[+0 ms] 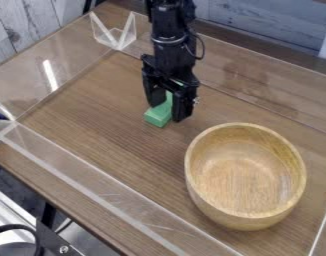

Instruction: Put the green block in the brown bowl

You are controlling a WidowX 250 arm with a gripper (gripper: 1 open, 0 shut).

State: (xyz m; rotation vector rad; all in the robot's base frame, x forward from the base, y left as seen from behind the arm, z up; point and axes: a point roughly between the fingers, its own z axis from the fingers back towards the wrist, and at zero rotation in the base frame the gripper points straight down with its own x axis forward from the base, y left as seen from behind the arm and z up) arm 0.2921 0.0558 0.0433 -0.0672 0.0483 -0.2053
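The green block (156, 113) lies on the wooden tabletop (99, 140) just left of the frame's centre, directly under the hand (169, 108). The hand points straight down, its two black fingers (185, 104) spread wide and standing on either side of the block's upper end, so the block sits in the gap between them. Whether either finger touches the block cannot be told from this view; nothing shows the block lifted, and its lower end rests on the wood, sticking out toward the lower left past the fingertips.

The block is a small bright green bar with flat faces, lying lengthwise and angled a little, its upper part partly hidden behind the left finger.

The brown bowl (246, 210) sits in the lower right of the frame, well apart from the block and the hand. It is large, round, light tan wood with a thick rim and visible grain, upright.

A clear plastic wall (72, 185) runs along the tabletop's near left edge.
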